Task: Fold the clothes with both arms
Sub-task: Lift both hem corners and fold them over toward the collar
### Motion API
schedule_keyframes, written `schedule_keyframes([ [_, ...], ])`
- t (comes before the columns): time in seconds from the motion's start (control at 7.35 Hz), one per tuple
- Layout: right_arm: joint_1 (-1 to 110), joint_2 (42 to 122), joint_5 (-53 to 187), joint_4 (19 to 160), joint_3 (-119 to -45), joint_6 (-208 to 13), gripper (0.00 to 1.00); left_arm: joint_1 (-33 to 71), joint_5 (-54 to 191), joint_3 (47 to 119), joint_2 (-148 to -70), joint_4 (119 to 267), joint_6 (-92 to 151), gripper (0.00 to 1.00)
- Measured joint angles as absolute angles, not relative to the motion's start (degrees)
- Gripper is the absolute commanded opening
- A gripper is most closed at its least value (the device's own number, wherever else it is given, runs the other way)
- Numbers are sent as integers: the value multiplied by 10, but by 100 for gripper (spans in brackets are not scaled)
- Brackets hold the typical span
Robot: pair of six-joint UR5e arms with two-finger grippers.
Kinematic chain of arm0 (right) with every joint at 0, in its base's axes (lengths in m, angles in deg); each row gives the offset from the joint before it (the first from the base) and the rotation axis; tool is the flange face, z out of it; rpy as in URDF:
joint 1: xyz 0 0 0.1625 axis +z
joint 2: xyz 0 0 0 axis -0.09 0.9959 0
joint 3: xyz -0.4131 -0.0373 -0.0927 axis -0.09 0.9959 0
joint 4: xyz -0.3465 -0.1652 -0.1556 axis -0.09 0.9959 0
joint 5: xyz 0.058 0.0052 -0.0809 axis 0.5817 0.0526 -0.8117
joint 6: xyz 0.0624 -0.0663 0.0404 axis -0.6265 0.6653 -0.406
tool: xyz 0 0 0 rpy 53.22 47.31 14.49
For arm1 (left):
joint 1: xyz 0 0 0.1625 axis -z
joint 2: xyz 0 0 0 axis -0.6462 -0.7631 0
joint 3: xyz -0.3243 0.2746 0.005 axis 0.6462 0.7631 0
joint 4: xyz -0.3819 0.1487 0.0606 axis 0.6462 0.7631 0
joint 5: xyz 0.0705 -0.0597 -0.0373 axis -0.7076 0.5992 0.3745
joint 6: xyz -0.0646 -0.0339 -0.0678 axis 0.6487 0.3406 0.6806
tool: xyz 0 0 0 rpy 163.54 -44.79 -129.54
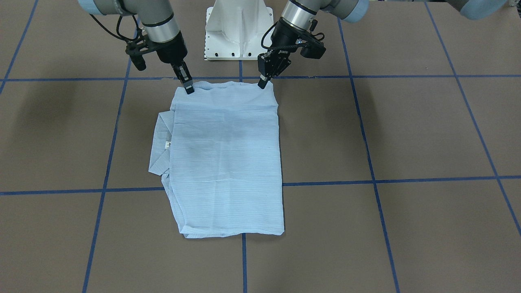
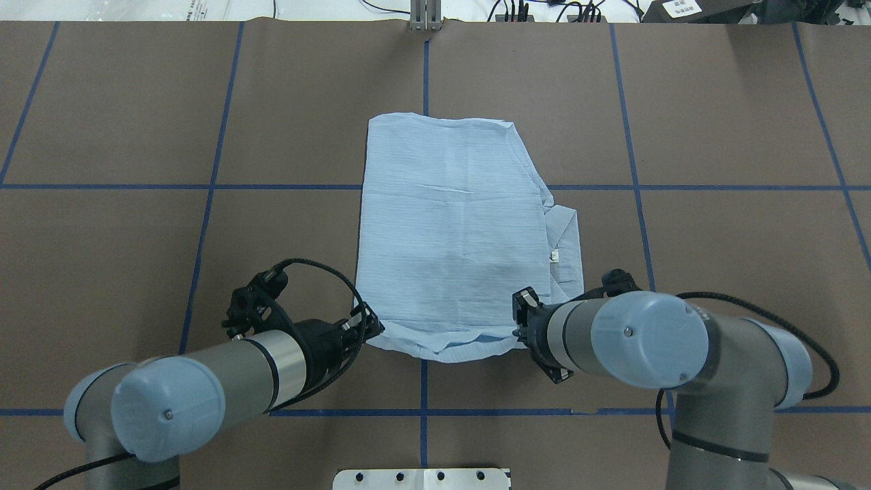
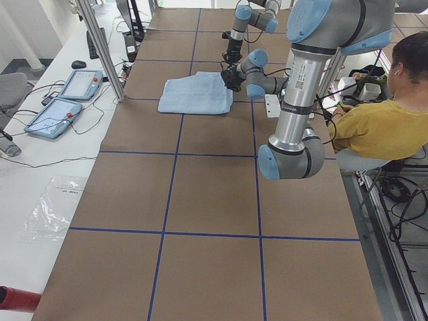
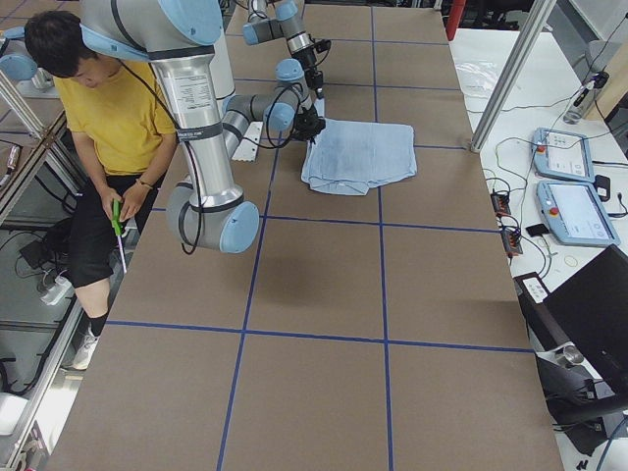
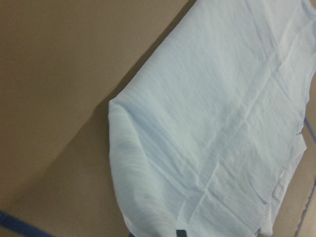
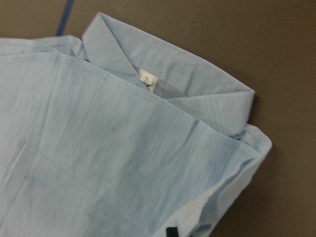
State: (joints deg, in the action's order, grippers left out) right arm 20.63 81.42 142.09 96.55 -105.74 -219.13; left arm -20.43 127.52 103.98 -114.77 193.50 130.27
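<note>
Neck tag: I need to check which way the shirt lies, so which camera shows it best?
The right wrist-mounted view: the neck tag is close up, white, just inside the collar. Overhead and front-facing show only a white speck; the side views are too far, and the left wrist view misses it.

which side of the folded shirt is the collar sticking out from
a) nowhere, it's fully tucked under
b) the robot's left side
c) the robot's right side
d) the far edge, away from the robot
c: in the overhead view the collar, with its neck tag, pokes out from the shirt on that view's right, which is the robot's right side.
</note>
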Motion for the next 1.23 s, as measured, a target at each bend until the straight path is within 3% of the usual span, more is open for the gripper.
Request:
schedule_keyframes([
  [0.54,325,671,1458,961,-833,-2078,0,-88,1302,767,-1283,2032,1259,0],
  [1.09,378,556,1477,884,-602,-2001,0,-53,1309,604,-1359,2118,1233,0],
  [1.23,387,533,1478,856,-550,-1982,95,-44,1312,574,-1370,2138,1220,37],
])
